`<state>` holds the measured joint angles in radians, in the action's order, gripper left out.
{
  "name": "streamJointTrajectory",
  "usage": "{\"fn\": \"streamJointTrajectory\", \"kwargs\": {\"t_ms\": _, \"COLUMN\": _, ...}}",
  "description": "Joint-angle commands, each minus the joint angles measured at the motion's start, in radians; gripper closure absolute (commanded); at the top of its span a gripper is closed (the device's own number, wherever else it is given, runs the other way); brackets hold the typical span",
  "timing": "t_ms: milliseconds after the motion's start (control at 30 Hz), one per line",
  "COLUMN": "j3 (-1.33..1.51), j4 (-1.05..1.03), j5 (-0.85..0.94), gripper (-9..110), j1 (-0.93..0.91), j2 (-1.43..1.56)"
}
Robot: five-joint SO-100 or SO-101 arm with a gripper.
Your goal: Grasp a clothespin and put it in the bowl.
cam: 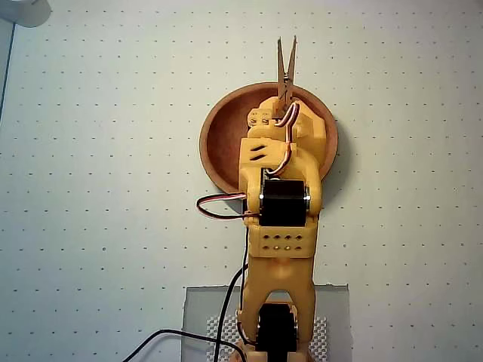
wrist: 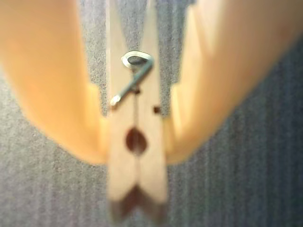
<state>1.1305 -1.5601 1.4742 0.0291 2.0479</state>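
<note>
My yellow gripper [cam: 285,102] is shut on the light-tan wooden clothespin [cam: 287,66]. In the overhead view the clothespin sticks out past the far rim of the reddish-brown bowl [cam: 223,139], and my arm covers most of the bowl's right side. In the wrist view the clothespin [wrist: 136,142] fills the middle, clamped between the two orange fingers [wrist: 61,109], with its metal spring showing near the top. The surface behind it is blurred grey.
A white dotted mat [cam: 98,151] covers the table all round the bowl. My arm's base stands on a clear plate [cam: 196,309] at the bottom edge, with black cables [cam: 173,335] trailing left of it.
</note>
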Motion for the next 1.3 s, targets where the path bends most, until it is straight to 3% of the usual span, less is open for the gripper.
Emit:
{"fn": "streamJointTrajectory", "kwargs": {"t_ms": 0, "j3": -0.008, "j4": 0.009, "j5": -0.071, "gripper": 105, "j1": 0.072, "j2": 0.02}}
{"fn": "streamJointTrajectory", "kwargs": {"t_ms": 767, "j3": 0.462, "j4": 0.02, "j5": -0.098, "gripper": 105, "j1": 0.11, "j2": -0.126}}
{"fn": "streamJointTrajectory", "kwargs": {"t_ms": 1267, "j3": 0.495, "j4": 0.02, "j5": -0.098, "gripper": 105, "j1": 0.103, "j2": -0.132}}
